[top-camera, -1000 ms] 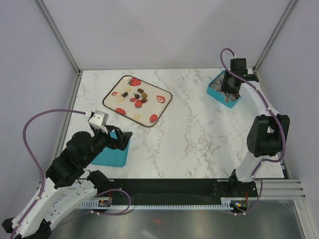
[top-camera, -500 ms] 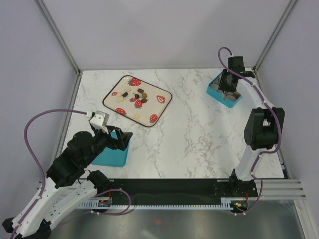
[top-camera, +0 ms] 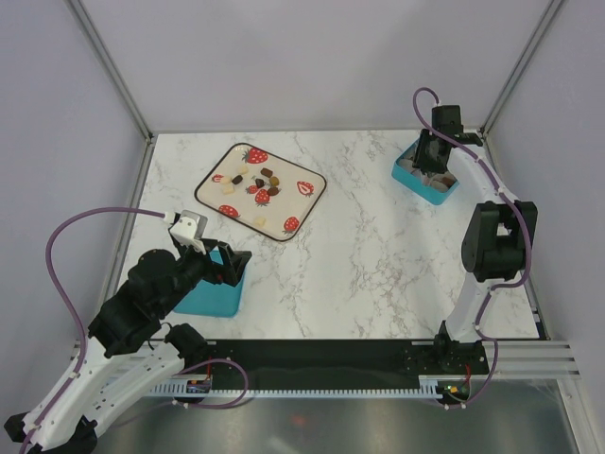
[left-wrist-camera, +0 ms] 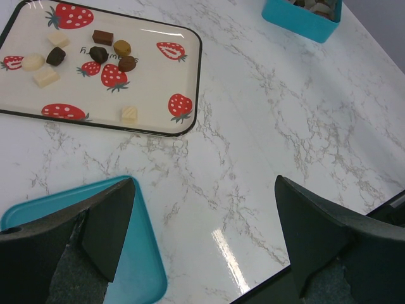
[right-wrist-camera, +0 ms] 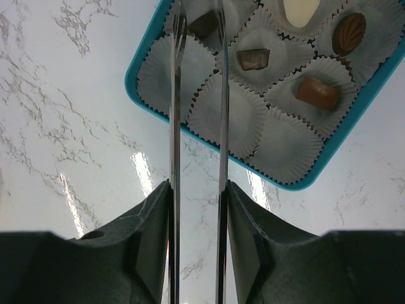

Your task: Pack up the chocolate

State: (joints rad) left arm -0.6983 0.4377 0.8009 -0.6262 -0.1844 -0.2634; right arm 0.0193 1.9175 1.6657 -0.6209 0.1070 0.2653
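Note:
Several small chocolate pieces (top-camera: 253, 183), dark, light brown and cream, lie on the strawberry-print tray (top-camera: 307, 203); they also show in the left wrist view (left-wrist-camera: 98, 54). My right gripper (top-camera: 433, 161) hangs over the teal box (top-camera: 408, 178) at the back right. In the right wrist view its thin blades (right-wrist-camera: 199, 19) are apart over a dark chocolate piece (right-wrist-camera: 204, 24) in a paper cup of the box (right-wrist-camera: 145, 54). Other cups hold a marbled piece (right-wrist-camera: 253, 59) and a light brown piece (right-wrist-camera: 318, 93). My left gripper (left-wrist-camera: 209, 234) is open and empty.
A teal lid (top-camera: 210, 295) lies at the near left, under my left gripper (top-camera: 227, 265); it also shows in the left wrist view (left-wrist-camera: 136, 266). The tray rim (left-wrist-camera: 196, 82) and the far teal box (left-wrist-camera: 304, 16) show there too. Frame posts stand at the back corners.
My right gripper has shifted slightly back and left over the teal box. The left arm has not moved.

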